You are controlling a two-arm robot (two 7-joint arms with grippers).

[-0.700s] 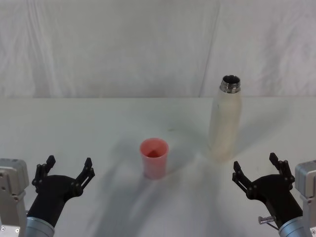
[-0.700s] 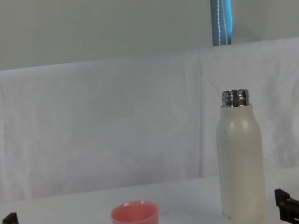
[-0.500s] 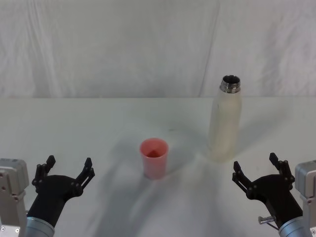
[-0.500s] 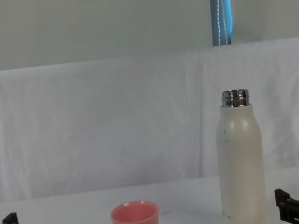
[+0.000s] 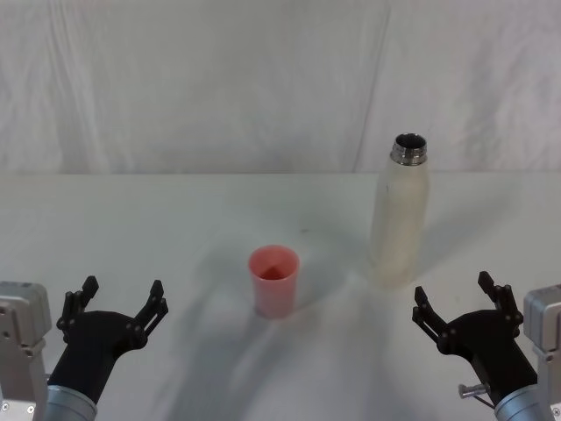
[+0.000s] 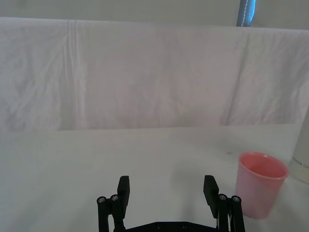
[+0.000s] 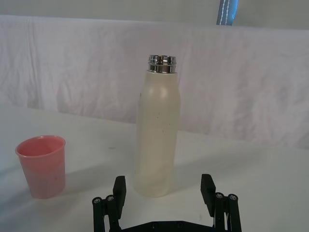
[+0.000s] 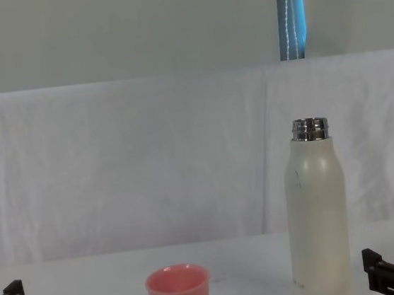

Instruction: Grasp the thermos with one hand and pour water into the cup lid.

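My left gripper [image 5: 122, 303] wide open lower left, right gripper [image 5: 458, 299] wide open lower right, thermos [image 5: 400, 210] upright right of centre, cup lid [image 5: 274, 281] mid-frame.

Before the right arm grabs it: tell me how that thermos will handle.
The thermos is tall and narrow on a small base, so a high push would likely tip it. Its smooth, rounded body may slip between the fingers. With the neck uncapped, tilting could spill early. Its weight can't be judged.

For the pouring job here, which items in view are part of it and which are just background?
Part of the job:
- tall cream-white thermos with steel neck, upright, uncapped
- small pink plastic cup lid, upright, to the thermos's left
- right gripper, open, near the thermos
- left gripper, open, idle

Background:
- white cloth-covered table
- white backdrop sheet
- blue pole
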